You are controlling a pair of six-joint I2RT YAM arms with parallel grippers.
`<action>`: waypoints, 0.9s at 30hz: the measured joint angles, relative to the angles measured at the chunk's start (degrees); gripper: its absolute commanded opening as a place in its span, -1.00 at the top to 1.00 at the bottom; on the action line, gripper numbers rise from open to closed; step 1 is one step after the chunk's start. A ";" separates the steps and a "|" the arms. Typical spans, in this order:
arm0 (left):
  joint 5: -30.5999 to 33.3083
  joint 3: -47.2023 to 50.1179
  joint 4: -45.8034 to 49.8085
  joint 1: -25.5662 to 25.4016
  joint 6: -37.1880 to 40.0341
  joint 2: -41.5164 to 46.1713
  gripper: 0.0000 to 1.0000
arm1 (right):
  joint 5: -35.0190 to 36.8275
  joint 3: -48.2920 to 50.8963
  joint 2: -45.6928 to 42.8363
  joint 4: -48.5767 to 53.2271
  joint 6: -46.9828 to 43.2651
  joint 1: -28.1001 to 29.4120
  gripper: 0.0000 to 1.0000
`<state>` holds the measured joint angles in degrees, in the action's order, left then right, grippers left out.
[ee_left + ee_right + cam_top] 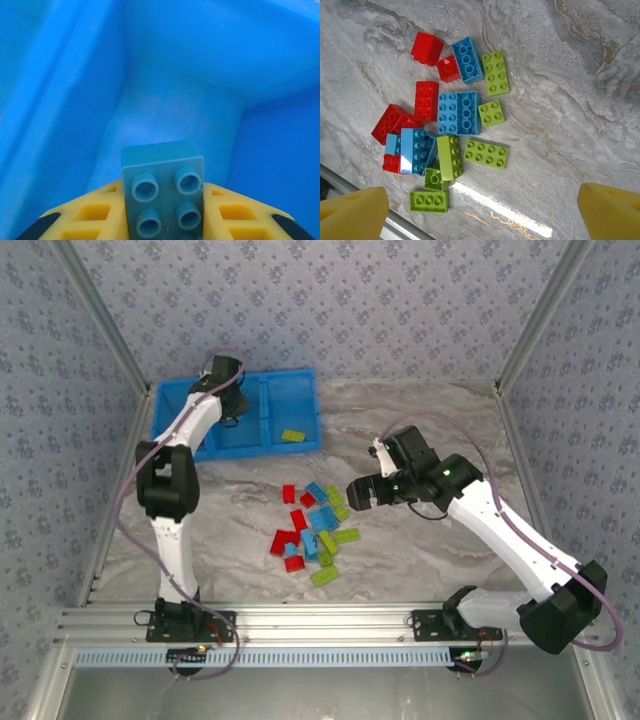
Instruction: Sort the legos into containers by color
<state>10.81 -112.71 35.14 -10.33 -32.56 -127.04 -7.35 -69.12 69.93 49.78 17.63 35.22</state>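
Your left claw (pixel 228 390) is far left, above blue bin (pixel 300 380). It is nearly closed and pinches light blue brick (pixel 162 172), studs facing wrist camera. Claw is over middle compartment. One lime green brick (pixel 293 436) lies in right compartment. Your right claw (pixel 360 490) hangs over table (pixel 440 430) right of centre, jaws spread wide, nothing held. Loose legos (pixel 455 112), red, light blue and lime green, lie clustered mid-table just left of that claw.

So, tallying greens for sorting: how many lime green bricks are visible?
7: six lime green bricks loose on the table, a seventh in the bin, right compartment. Others may hide under neighbours.
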 measured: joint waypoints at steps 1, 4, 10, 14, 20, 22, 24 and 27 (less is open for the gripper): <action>-0.94 -3.54 1.40 0.17 0.15 -2.80 0.16 | 0.00 0.00 -0.42 -0.13 0.20 0.00 -0.98; -2.84 -8.94 4.11 0.31 0.76 -6.93 0.02 | 0.09 1.86 -2.19 -1.27 1.01 0.00 -0.99; -4.66 -8.61 6.93 0.20 1.14 -4.39 -0.09 | 1.38 5.38 -2.86 -3.17 2.58 -0.48 -1.00; -6.32 5.25 5.29 -0.42 -0.22 8.33 -0.08 | 3.21 7.06 -1.66 -5.81 4.02 -1.27 -0.99; -6.75 31.89 -2.97 -10.38 4.37 40.81 -0.13 | 3.08 8.11 6.03 -12.37 5.73 -1.27 -0.87; -7.58 35.71 -5.16 -15.08 8.57 48.65 -0.20 | 2.32 8.48 9.07 -14.36 6.14 -1.18 -0.82; -8.79 39.93 -6.73 -18.08 13.88 55.89 -0.31 | 1.53 8.50 13.00 -16.28 6.62 -0.90 -0.75; -11.08 47.06 -8.55 -19.34 21.31 64.15 -0.51 | 0.44 8.50 17.51 -18.75 7.45 -0.11 -0.64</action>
<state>-0.27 -65.65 26.59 -29.67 -11.25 -62.89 -6.92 -60.62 87.44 31.03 25.08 35.11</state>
